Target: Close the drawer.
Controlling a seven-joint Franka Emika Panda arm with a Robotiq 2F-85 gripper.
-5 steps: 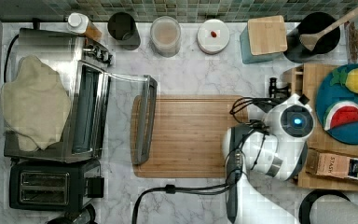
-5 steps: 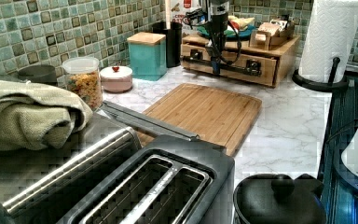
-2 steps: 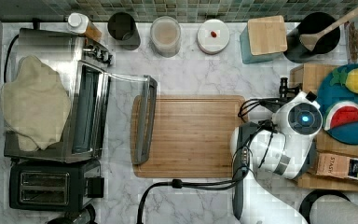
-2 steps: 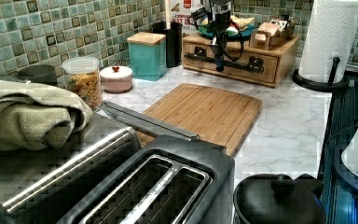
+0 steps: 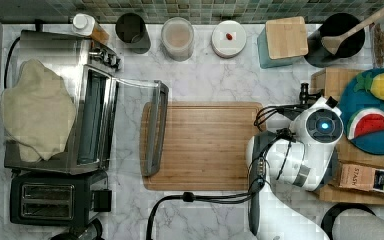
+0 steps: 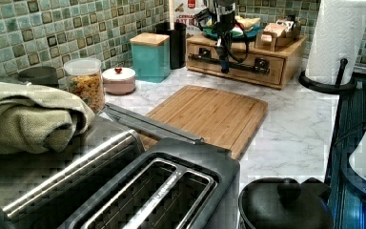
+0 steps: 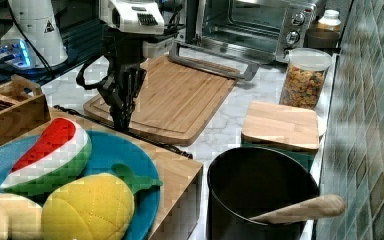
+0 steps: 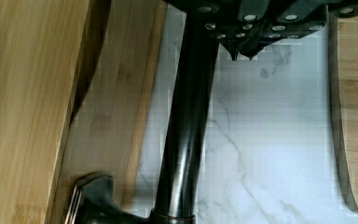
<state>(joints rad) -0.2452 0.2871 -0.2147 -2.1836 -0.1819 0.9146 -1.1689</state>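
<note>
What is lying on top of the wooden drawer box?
On the wooden drawer box sit a blue plate with toy watermelon and pineapple, and a tea box. The drawer's inside is hidden.

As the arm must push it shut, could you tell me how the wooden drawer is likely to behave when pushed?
The drawer looks like rigid wood, so it should slide without flexing. Its handle looks smooth and round, so the gripper might slip along it. The box around it carries a loaded plate, likely keeping it from skidding.

we saw the gripper [image 7: 121,119] pointing down beside the cutting board [image 7: 170,97]. toy fruit lay on a blue plate [image 7: 111,155].
</note>
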